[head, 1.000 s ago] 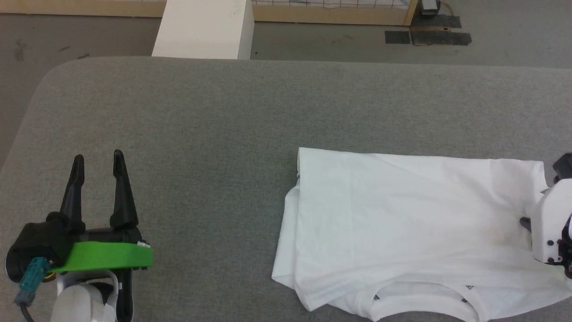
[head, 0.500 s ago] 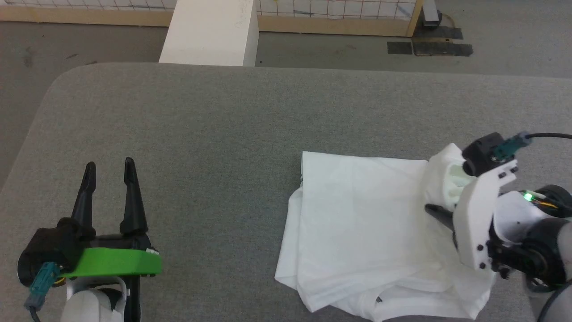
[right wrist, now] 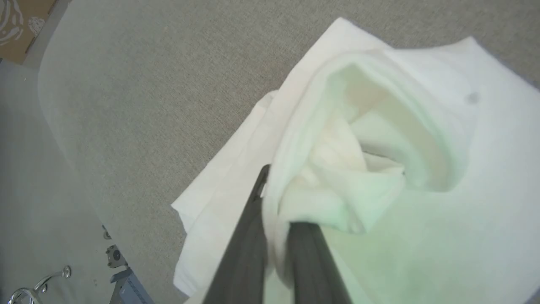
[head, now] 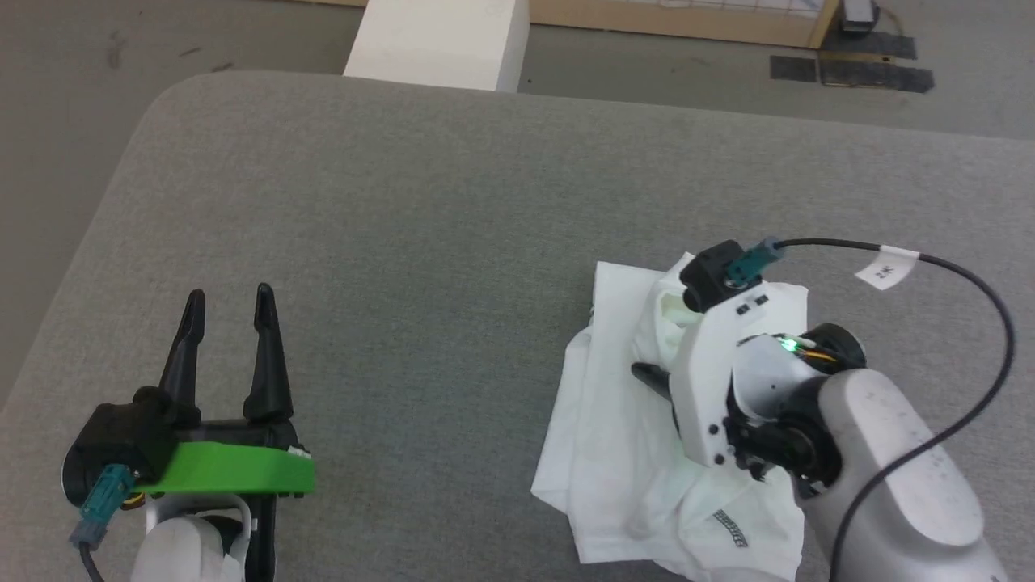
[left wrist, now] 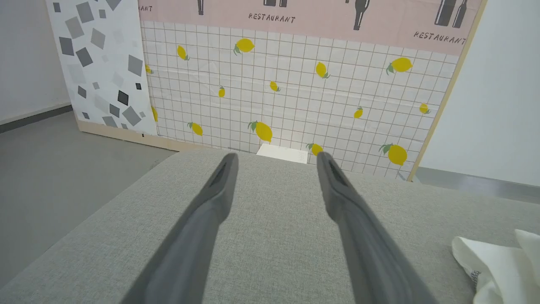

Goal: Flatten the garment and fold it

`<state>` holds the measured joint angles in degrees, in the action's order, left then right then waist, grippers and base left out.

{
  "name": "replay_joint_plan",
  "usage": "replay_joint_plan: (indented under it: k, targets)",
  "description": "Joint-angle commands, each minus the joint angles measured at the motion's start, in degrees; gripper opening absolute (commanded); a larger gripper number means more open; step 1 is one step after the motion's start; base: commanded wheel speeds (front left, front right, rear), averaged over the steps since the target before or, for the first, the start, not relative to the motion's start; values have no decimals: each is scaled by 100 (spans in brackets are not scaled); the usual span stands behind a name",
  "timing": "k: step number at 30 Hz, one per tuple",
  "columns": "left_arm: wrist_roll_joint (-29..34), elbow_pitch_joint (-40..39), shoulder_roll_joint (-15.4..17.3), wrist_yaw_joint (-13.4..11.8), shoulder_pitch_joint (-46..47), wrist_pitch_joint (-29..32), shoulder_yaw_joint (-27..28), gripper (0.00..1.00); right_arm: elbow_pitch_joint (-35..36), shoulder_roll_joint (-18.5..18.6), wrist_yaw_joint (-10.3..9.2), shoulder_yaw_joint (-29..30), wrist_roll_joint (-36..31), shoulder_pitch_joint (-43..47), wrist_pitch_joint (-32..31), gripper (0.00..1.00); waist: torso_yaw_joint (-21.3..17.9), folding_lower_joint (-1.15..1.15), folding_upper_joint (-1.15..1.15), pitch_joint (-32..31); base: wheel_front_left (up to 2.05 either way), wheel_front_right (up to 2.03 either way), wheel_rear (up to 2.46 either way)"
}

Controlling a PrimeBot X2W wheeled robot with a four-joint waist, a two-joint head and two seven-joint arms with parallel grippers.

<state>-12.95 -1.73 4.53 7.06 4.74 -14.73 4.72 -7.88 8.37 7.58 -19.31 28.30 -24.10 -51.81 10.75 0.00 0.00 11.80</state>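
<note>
**Right gripper (head: 647, 373) pinches the partly folded garment (head: 614, 461)**

The garment lies partly folded on the right half of the table (head: 404, 202), near its front edge. The right gripper's fingers are clamped on a raised fold over the cloth's middle. The left gripper (head: 228, 297), fingers apart, hovers over the table's left front, well apart from the garment.

L gripper (head: 229, 293) sits low on the robot's left side, fingers pointing fwd and away, jaws wide apart w/ nothing btwn them. There's a green band (head: 226, 478) round its wrist and a pale forearm (head: 182, 554) below. R arm comes in from the right, its grey forearm (head: 881, 461) angled across. The white wrist bracket (head: 703, 380) is tipped over, so R gripper (head: 647, 373) points down and leftward. Its jaws are closed tight, pinching a bunched fold of the garment (head: 614, 453).
</note>
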Motion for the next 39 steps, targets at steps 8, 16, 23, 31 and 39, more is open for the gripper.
replay_joint_plan:
  k: [8,16,23,31,39]
  targets:
    - [-56,30,-58,40,115,-27,0,100,-1215,-275,-9,-142,-311,-376,617,0,198,0,0,174,0,0,0]
    - [-58,75,-85,41,133,-27,23,100,-1456,-398,-9,-694,-233,-686,1055,100,135,0,0,109,0,0,0]
    - [-53,104,-21,42,114,-27,21,100,-914,-373,-9,-1536,22,-933,1307,100,-56,0,0,-60,0,0,0]
    - [8,57,37,42,-42,-27,89,100,-303,-70,-9,-1071,-402,-825,1867,100,-436,0,0,-305,0,0,0]
    - [92,-46,14,42,-130,-27,67,100,183,-48,-9,683,-2078,308,1376,100,-674,0,0,-294,0,0,0]
